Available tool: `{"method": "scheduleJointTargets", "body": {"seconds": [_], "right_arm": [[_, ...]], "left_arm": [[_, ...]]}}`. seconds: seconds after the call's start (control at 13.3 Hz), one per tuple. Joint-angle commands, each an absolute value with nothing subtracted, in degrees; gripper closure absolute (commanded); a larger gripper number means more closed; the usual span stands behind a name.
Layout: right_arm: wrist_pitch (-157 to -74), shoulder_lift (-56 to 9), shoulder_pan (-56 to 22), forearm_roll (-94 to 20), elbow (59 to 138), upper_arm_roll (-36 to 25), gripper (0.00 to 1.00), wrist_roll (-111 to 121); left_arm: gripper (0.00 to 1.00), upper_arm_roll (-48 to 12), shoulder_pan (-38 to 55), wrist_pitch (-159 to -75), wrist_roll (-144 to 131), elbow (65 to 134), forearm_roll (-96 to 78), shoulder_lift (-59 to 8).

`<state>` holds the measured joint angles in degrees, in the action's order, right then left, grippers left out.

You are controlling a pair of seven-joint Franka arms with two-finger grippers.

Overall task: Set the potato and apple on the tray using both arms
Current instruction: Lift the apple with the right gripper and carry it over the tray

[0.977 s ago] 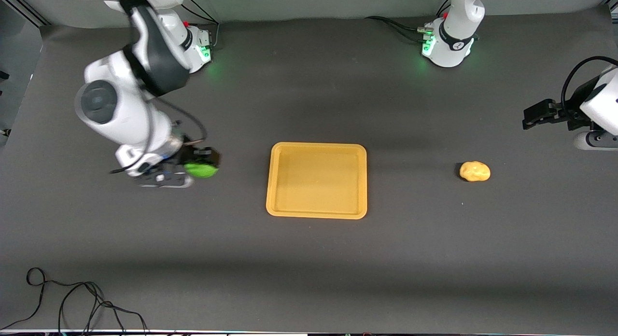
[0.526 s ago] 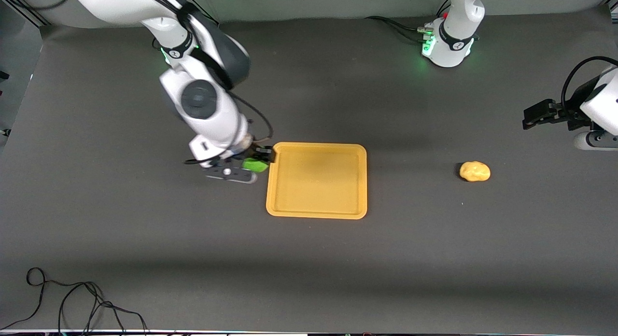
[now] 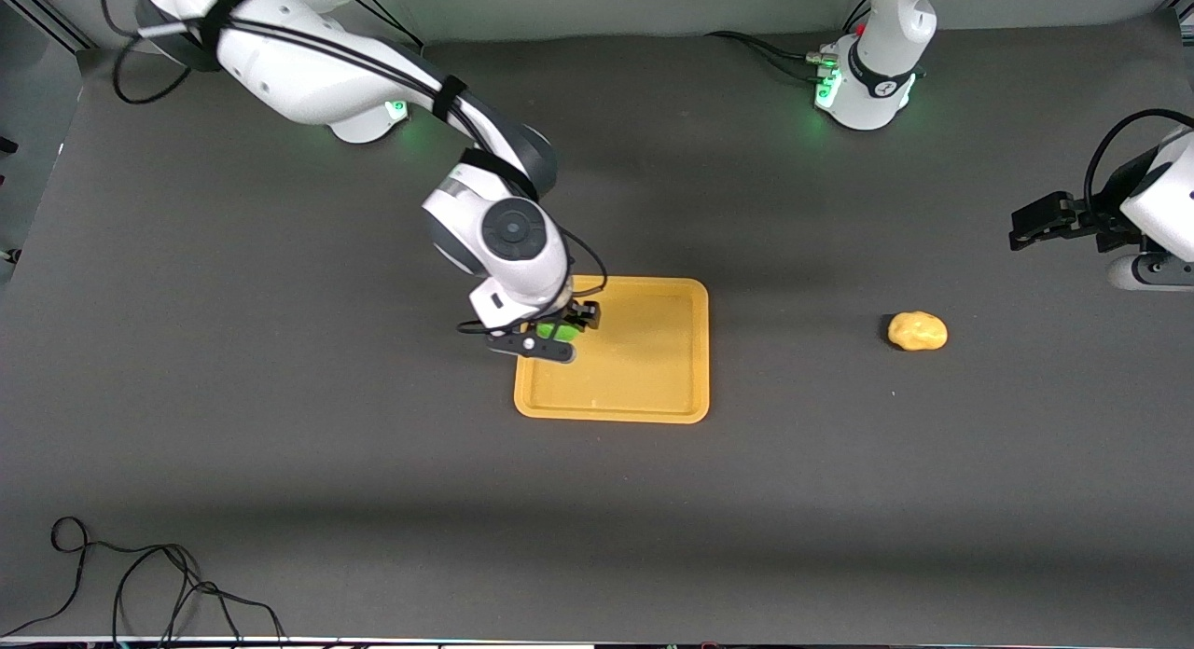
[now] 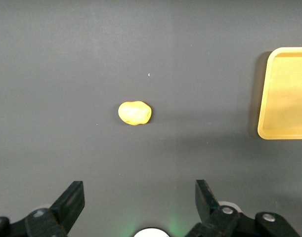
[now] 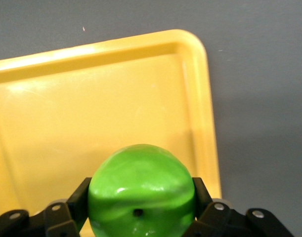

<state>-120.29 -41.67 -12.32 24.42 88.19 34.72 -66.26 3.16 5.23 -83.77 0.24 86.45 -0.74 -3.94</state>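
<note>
The yellow-orange tray (image 3: pixel 653 388) lies mid-table. My right gripper (image 3: pixel 562 330) is shut on the green apple (image 3: pixel 557 331) and holds it over the tray's end toward the right arm. In the right wrist view the apple (image 5: pixel 141 195) sits between the black fingers (image 5: pixel 202 195) above the tray (image 5: pixel 91 108). The pale yellow potato (image 3: pixel 917 331) lies on the mat toward the left arm's end. My left gripper (image 3: pixel 1026 225) is open and empty, held in the air at that end. In the left wrist view the potato (image 4: pixel 134 112) lies ahead of the open gripper (image 4: pixel 139 200), with a tray corner (image 4: pixel 284 98) at the edge.
The table is covered by a dark grey mat (image 3: pixel 373 462). A loose black cable (image 3: pixel 140 584) lies at the front corner on the right arm's end. Both arm bases (image 3: pixel 867 80) stand along the back edge.
My right arm has carried the apple from the mat at its own end across to over the tray. The left arm, the potato and the tray have not moved.
</note>
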Motion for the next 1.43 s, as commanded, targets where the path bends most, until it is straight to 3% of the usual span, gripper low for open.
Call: {"method": "scheduleJointTargets", "body": {"seconds": [0.0, 0.38, 0.68, 0.75, 0.83, 0.9, 1.35], "right_arm": [[-121.4, -47.0, -13.7, 30.7, 85.5, 35.1, 0.53, -71.4], [-121.4, -47.7, -14.1, 31.3, 86.0, 34.9, 0.37, -73.5], [-123.7, -49.7, -14.1, 33.0, 85.8, 34.6, 0.34, -74.2], [-124.2, -49.8, -14.2, 33.7, 85.8, 34.6, 0.28, -74.2], [-124.2, -50.2, -14.2, 33.9, 85.8, 34.5, 0.1, -74.3], [-124.2, -50.3, -14.2, 34.0, 85.7, 34.6, 0.0, -74.5], [-124.2, -50.2, -14.2, 34.0, 85.6, 34.5, 0.0, -74.6]], "left_arm": [[0.0, 3.9, 6.2, -83.4, 0.4, 85.6, -0.8, -4.2], [0.0, 3.9, 6.2, -83.3, 0.4, 85.6, -0.8, -4.5], [0.0, 3.9, 6.1, -83.3, 0.4, 85.6, -0.8, -4.5], [0.0, 3.9, 6.1, -83.3, 0.4, 85.6, -0.8, -4.5], [0.0, 3.9, 6.2, -83.3, 0.4, 85.6, -0.8, -4.5], [0.0, 3.9, 6.2, -83.3, 0.4, 85.6, -0.8, -4.6], [0.0, 3.9, 6.2, -83.2, 0.4, 85.7, -0.8, -4.6]]}}
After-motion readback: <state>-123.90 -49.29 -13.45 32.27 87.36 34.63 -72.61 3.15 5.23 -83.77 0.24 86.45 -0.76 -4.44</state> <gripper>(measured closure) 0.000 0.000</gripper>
